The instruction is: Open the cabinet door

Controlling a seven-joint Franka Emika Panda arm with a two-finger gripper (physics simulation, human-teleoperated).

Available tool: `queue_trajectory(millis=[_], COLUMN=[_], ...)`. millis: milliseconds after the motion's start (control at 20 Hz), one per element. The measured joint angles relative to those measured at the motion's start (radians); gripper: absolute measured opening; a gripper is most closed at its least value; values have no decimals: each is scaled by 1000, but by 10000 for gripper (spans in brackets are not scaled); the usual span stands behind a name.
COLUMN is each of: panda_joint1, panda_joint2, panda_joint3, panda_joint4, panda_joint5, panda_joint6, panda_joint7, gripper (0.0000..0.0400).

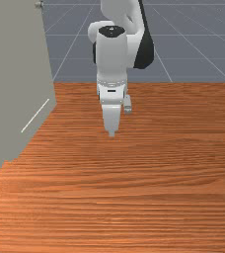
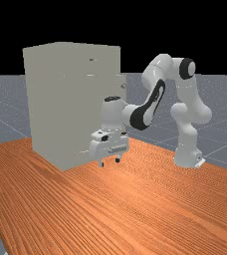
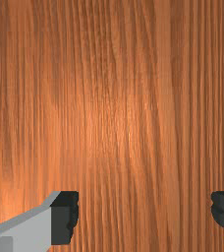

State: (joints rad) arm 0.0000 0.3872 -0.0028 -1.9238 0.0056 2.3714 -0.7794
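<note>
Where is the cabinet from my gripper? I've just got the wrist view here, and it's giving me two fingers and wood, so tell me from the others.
Observer: In the front view, the cabinet stands toward that view's left of the gripper, with a stretch of the table between them.

Operator: Okay, not touching then. Is there anything on it that I could pull?

Observer: A small knob sticks out by the cabinet's edge, near the top of the front view. It may be for the door, but I can't tell for certain.
</note>
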Motion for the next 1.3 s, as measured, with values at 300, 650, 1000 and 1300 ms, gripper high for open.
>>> queue_trajectory(millis=[300,650,1000,1300], panda_joint1=[1,-75,-96,-143], panda_joint2=[-146,-594,-749,-1087], panda_joint3=[-46,-11,19,54], panda_joint4=[-166,-437,-527,-744], panda_joint5=[2,122,74,0], panda_joint6=[-111,-87,-75,-71], panda_joint7=[256,1421,1545,1608], gripper=[213,7,367,398])
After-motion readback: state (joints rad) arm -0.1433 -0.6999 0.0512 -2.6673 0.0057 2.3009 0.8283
